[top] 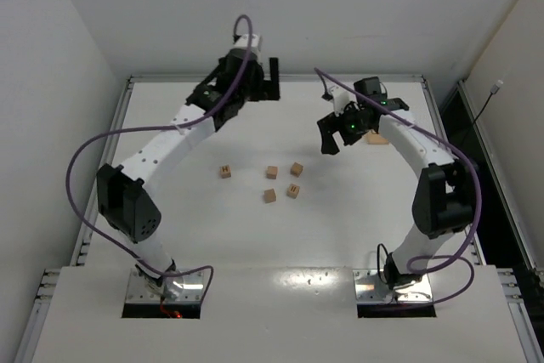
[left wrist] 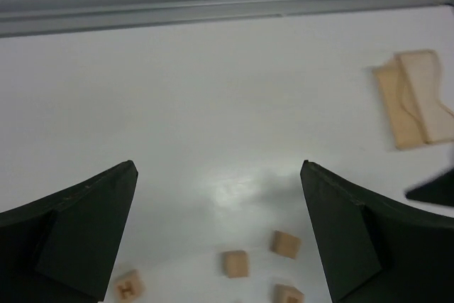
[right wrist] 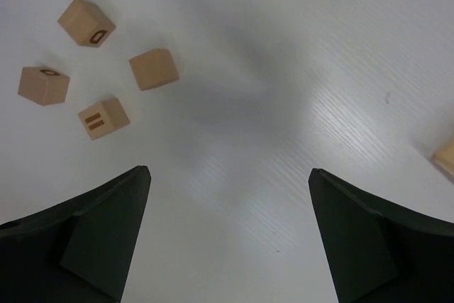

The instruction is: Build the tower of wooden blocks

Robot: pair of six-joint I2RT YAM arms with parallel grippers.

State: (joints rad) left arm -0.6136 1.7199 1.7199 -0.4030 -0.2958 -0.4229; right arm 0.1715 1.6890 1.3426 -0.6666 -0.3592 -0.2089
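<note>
The white table is seen whole only from above. The pale wooden tray is largely hidden under the right arm in the top view, shown plainly by the left wrist camera, and cut to a corner in the right wrist view. The left gripper and right gripper are both spread wide, with nothing held. Five wood blocks are counted from above, scattered singly mid-table. Only four are caught by each wrist camera, some faces bearing dark marks.
</note>
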